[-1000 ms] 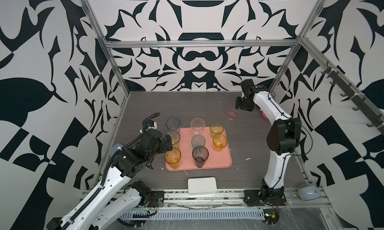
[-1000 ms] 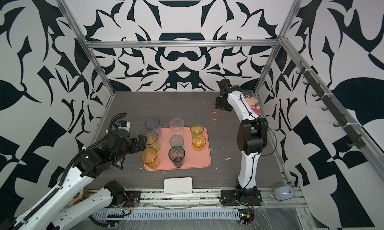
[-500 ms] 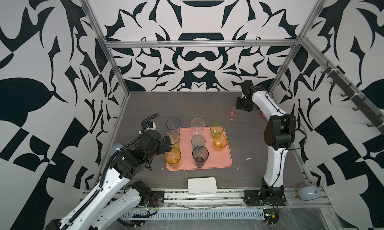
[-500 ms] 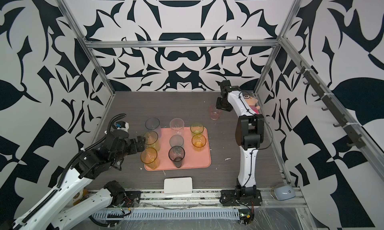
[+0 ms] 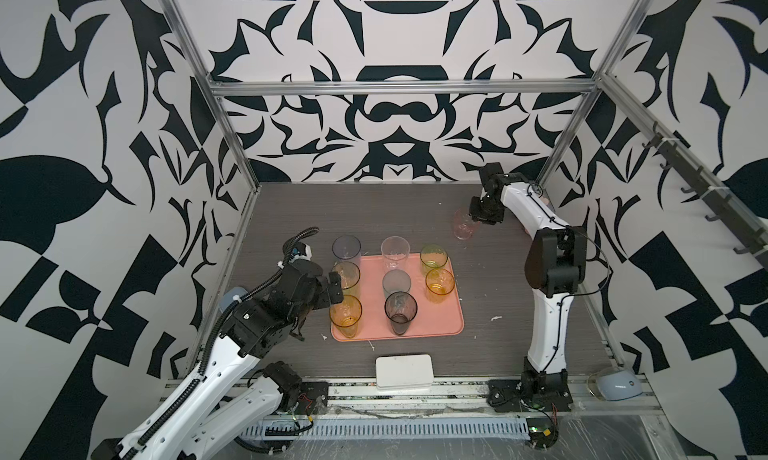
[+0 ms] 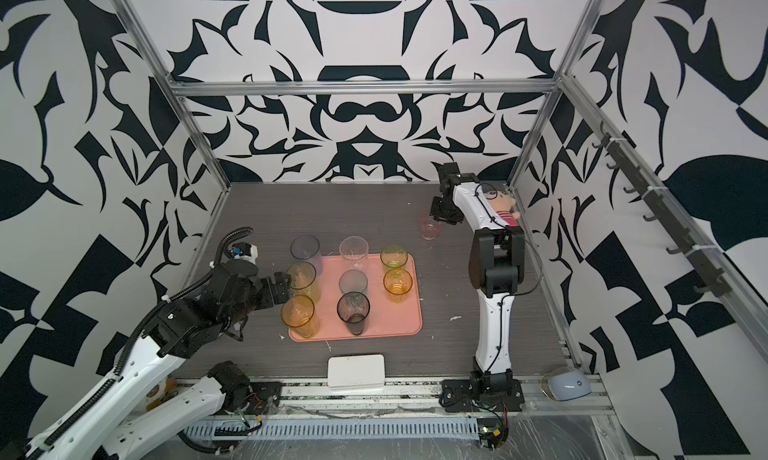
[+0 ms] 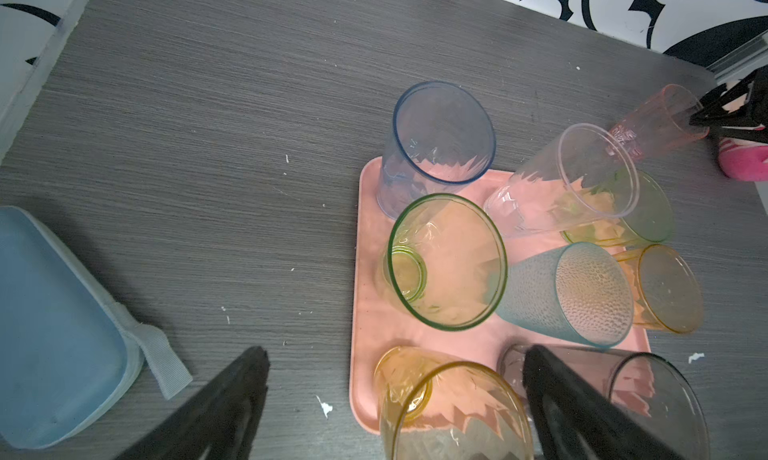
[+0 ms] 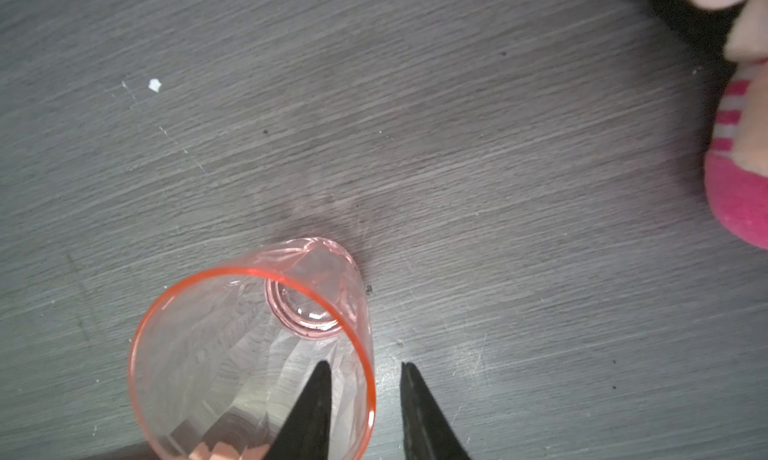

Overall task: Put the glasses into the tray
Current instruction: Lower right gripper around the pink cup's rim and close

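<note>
Right wrist view: the narrowly parted right tool (image 8: 365,364), holding nothing, straddles the wall of the translucent pink tumbler (image 8: 232,354) on the grey surface (image 8: 498,187), well apart from the salmon-pink tray (image 5: 440,325); it should pinch squarely before lifting.

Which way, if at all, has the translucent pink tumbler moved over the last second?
No. The translucent pink tumbler sits just as before beyond the flat salmon-pink tray's far right corner.

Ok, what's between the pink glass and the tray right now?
Nothing but bare grey tabletop; both top views show the pink glass standing clear of the tray.
</note>
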Robot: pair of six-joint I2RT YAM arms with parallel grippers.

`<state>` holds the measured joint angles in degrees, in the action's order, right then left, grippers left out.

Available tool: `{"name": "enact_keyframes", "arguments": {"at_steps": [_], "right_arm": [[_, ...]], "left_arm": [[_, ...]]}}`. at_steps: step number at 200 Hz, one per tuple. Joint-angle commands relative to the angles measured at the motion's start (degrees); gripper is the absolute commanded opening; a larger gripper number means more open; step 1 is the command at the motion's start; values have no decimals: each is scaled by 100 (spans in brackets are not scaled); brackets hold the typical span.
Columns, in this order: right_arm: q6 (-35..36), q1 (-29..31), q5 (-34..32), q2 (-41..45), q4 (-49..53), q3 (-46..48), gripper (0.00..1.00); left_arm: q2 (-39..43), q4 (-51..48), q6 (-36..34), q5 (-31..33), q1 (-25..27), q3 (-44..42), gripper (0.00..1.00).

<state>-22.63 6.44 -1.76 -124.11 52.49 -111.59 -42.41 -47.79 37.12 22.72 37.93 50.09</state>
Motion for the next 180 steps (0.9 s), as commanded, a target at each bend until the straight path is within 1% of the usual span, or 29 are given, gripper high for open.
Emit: {"name": "enact_keyframes", "arguments": {"at_steps": [1,40,84,151,180], "right_arm": [[-48,-21,27,29,62,-206,30],[-41,-20,68,-7,60,-185,28],[-52,-26,123,-60,51,-181,23],[-61,-23,154,-131,51,-201,19],[-49,-23,155,-122,60,-214,14]], "left_arm": [[25,-117,64,90,-14,72,99],[-10,-108,56,83,-14,86,100],[-32,-107,50,76,-14,116,99],[-83,-88,49,58,-13,125,99],[-66,-89,49,62,-14,109,100]]}}
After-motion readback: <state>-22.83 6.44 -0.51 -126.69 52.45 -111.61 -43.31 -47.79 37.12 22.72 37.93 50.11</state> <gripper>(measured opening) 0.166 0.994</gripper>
